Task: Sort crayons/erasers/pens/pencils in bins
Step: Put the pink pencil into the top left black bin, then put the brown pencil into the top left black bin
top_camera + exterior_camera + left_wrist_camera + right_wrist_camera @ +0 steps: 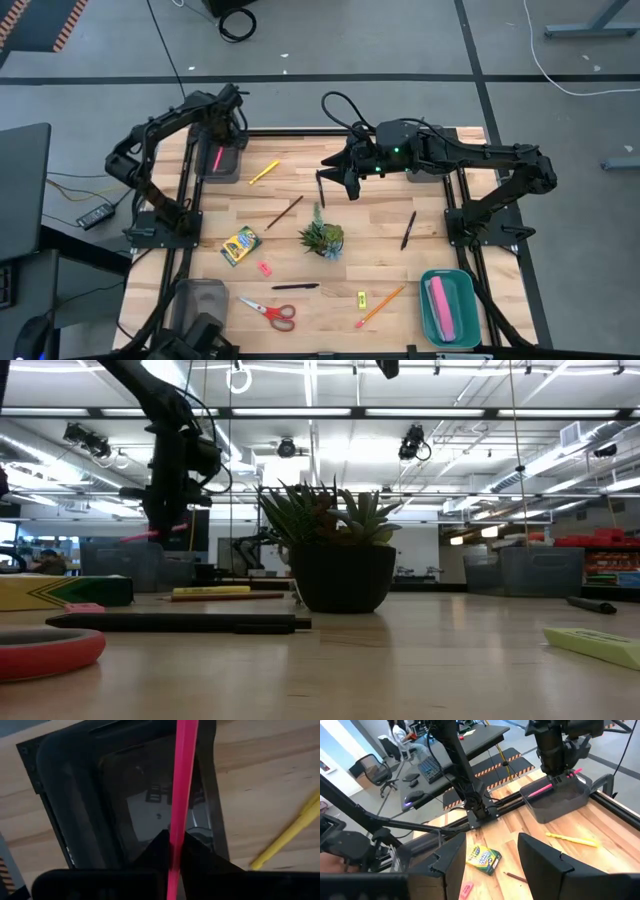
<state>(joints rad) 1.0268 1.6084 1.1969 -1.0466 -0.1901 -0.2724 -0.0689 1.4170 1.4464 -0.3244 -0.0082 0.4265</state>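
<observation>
My left gripper (222, 140) is over the translucent grey bin (222, 162) at the table's far left, shut on a pink pencil (181, 785). The right wrist view also shows the left gripper (561, 774), the pencil (547, 787) and the bin (559, 800). My right gripper (487, 860) is open and empty above the table's far middle (338, 178). A black pen (320, 190) lies just beside it. The crayon box (240, 245) lies flat at the left. A yellow pencil (264, 172) and a brown pencil (284, 212) lie on the table. My left gripper pinches the pink pencil's shaft (173, 840) between its two fingers. The fingers come from above, pointing down, and lie across the pencil. The pencil is lifted clear and hangs slightly tilted over the translucent grey bin.
A potted plant (322, 238) stands mid-table. Two more black pens (408, 230) (295, 287), an orange pencil (380, 306), a pink eraser (264, 268), a yellow eraser (361, 297) and red scissors (272, 313) lie near it. A teal bin (462, 320) stands near right, a dark bin (200, 298) near left.
</observation>
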